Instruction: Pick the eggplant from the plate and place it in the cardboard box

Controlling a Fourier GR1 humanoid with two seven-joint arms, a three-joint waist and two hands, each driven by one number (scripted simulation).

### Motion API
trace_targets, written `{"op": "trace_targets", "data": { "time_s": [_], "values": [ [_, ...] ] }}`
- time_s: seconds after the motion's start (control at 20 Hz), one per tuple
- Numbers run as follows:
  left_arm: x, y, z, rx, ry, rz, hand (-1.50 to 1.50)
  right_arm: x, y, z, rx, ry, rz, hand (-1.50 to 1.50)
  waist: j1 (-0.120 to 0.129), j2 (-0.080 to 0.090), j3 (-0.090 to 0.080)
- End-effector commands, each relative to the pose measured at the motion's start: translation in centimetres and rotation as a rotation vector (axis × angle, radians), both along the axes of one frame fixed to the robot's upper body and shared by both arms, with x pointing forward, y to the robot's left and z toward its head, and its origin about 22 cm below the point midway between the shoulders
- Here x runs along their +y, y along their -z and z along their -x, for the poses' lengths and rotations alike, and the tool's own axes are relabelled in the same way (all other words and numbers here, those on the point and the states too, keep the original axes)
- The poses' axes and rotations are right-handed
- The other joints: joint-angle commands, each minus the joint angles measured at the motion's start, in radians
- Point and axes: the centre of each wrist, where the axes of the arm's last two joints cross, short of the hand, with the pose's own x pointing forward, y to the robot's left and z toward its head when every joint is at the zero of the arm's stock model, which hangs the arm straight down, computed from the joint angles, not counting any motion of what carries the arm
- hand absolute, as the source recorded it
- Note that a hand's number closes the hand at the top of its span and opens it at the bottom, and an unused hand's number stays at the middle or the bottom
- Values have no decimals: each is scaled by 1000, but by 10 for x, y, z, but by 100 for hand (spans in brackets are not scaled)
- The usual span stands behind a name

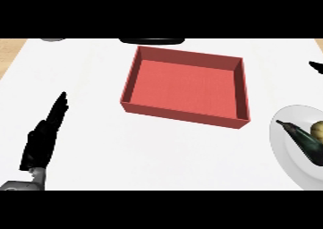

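The eggplant (303, 140) lies on the white plate (289, 165) at the right edge of the frame, with its thin stem end pointing to the upper left and its thicker body going down to the right. A yellowish round thing (321, 129), maybe another vegetable, touches it on the upper right side. I judge the eggplant is quite light, with a smooth and shiny skin that can slip, and firm enough not to bend. The best place to take hold seems to be the thick middle part, across its width, not the narrow stem.

The left hand (44, 136) stands at the lower left of the frame on the white bench (91, 147), its fingers straight and pressed together, pointing up. It is well apart from the eggplant. Between them sits the red cardboard box (187, 85), open at the top, in the upper middle. Of the right hand I see only a small dark tip (319, 67) at the upper right edge, above the plate; I cannot tell how its fingers are.
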Motion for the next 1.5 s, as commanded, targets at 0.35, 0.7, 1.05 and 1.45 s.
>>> {"op": "trace_targets", "data": {
  "time_s": [0.35,0.7,1.05,1.45],
  "values": [
    [11,11,-3,3,-11,-5,0,32,-21,-16,365,-205,478,-150,-15,-3,-1],
    [22,-8,-1,10,-27,-14,0,43,19,-3,372,-151,537,-150,-28,-7,0],
    [18,3,10,9,-35,-14,0,59,21,-6,384,-117,588,-150,-27,-7,0],
    [23,12,12,1,-44,-25,0,59,54,5,399,-126,610,-150,-29,-7,0]
  ]
}}
